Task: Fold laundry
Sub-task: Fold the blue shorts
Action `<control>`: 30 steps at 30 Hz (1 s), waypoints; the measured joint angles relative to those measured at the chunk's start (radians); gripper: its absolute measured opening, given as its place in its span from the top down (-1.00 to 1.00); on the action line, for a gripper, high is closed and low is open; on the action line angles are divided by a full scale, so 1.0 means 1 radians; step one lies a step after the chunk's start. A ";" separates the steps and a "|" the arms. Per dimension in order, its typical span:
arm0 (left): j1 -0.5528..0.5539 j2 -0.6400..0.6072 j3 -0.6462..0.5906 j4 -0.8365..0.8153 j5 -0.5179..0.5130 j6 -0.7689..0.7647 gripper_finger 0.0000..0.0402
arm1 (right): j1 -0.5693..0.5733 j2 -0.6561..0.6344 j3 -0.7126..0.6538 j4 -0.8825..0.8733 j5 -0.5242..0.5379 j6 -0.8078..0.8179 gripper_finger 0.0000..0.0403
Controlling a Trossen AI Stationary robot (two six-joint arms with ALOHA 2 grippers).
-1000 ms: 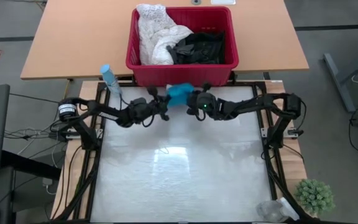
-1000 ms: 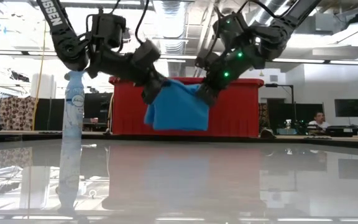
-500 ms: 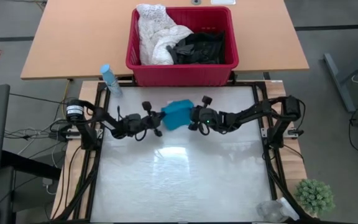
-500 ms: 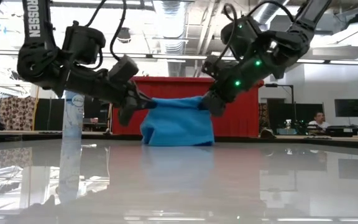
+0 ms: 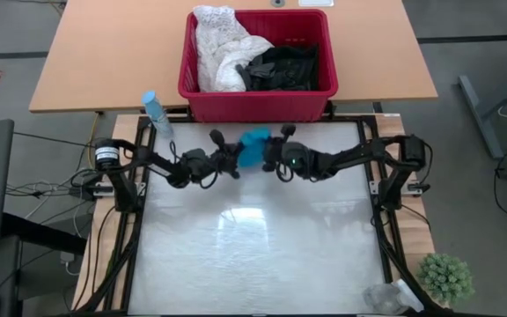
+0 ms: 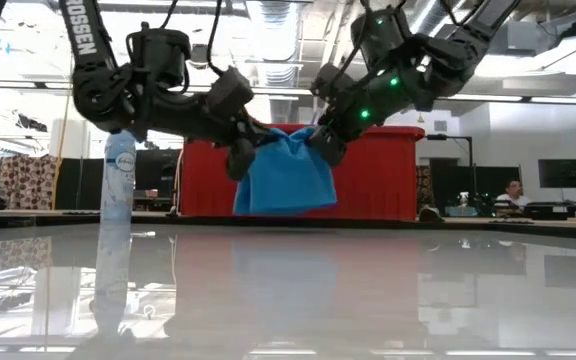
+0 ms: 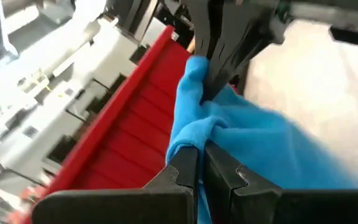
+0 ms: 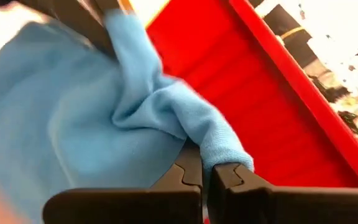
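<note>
Left gripper (image 6: pixel 240 160) and right gripper (image 6: pixel 325 146) both clamped tight on teal garment (image 6: pixel 286 175), hanging above table (image 5: pixel 253 255) (red basket (image 5: pixel 258 104) just behind).

Teal garment (image 5: pixel 254 146) hangs between both arms, before the basket (image 5: pixel 258 104).

The small garment (image 5: pixel 254 146) is plain bright teal-blue. The slotted basket (image 5: pixel 258 101) is red, holding a white lacy garment (image 5: pixel 217 48) and black clothes (image 5: pixel 282 67). The worktop (image 5: pixel 253 238) is glossy white; the spray bottle (image 5: pixel 156 112) pale blue.
</note>
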 joint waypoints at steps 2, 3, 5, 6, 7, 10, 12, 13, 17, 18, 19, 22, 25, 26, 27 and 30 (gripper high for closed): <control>0.023 0.000 0.016 -0.003 0.029 0.055 1.00 | -0.026 0.000 0.003 0.016 0.014 -0.047 0.91; 0.032 0.000 0.024 -0.003 0.039 0.086 1.00 | -0.038 0.000 0.003 0.025 0.013 -0.066 0.91; 0.050 0.000 0.033 -0.003 0.050 0.154 1.00 | -0.057 0.000 0.004 0.038 0.011 -0.090 0.91; 0.059 0.000 0.035 -0.005 0.059 0.192 1.00 | -0.062 0.000 0.004 0.037 0.011 -0.099 0.91; 0.068 0.000 0.035 -0.011 0.070 0.232 1.00 | -0.067 0.000 0.004 0.035 0.010 -0.110 0.91; 0.088 0.022 0.036 -0.016 0.101 0.320 1.00 | -0.073 0.000 0.004 0.033 0.008 -0.149 0.91; 0.103 0.065 0.036 0.024 0.109 0.337 1.00 | -0.074 0.000 0.004 0.034 -0.006 -0.156 0.91; 0.107 0.094 0.039 0.059 0.107 0.339 1.00 | -0.074 0.008 0.003 0.040 -0.018 -0.156 0.91; 0.097 0.221 0.065 0.242 0.062 0.420 1.00 | -0.083 0.084 0.002 0.147 -0.020 -0.209 0.91; 0.091 0.251 0.077 0.275 0.053 0.441 1.00 | -0.087 0.115 0.002 0.191 -0.020 -0.233 0.91; 0.083 0.274 0.091 0.270 0.034 0.472 1.00 | -0.088 0.148 0.002 0.235 -0.018 -0.264 0.91; 0.062 0.327 0.125 0.269 -0.024 0.568 1.00 | -0.079 0.240 0.023 0.321 0.041 -0.382 0.91; 0.023 0.329 0.130 0.271 -0.064 0.583 1.00 | -0.048 0.295 0.048 0.346 0.118 -0.464 0.91; 0.009 0.329 0.130 0.273 -0.072 0.563 1.00 | -0.035 0.307 0.049 0.345 0.128 -0.466 0.91; -0.005 0.328 0.130 0.272 -0.081 0.551 1.00 | -0.021 0.317 0.048 0.342 0.135 -0.466 0.91; -0.044 0.328 0.130 0.271 -0.118 0.549 1.00 | 0.027 0.329 0.047 0.328 0.141 -0.432 0.91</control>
